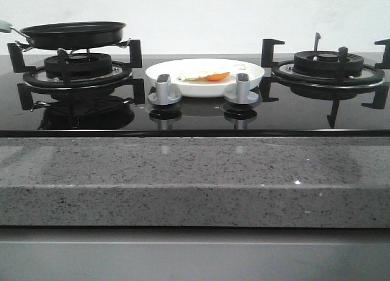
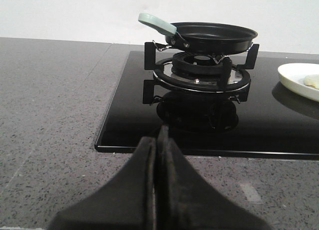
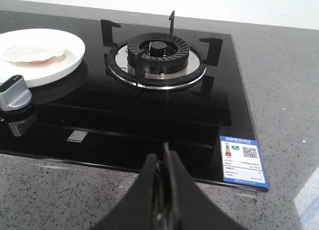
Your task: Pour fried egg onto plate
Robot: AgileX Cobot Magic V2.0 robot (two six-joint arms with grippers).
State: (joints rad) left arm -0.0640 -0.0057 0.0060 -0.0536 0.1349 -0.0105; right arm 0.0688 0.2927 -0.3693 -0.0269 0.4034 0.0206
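While the grey stone counter runs along the front, the shiny black stove top lies on it; the stove has a left burner and a right burner, each with black metal legs around it; the black frying pan sits on the left burner, and its pale green handle sticks out to the side; the plate rests on the glass between the two burners, just behind two silver knobs; the fried egg lies on the plate, white with an orange patch showing at its front edge; the left gripper hangs over the counter near the stove's edge with its fingers pressed together and nothing in them; the right gripper is the same, fingers together and bare, near a small blue sticker on the glass corner.
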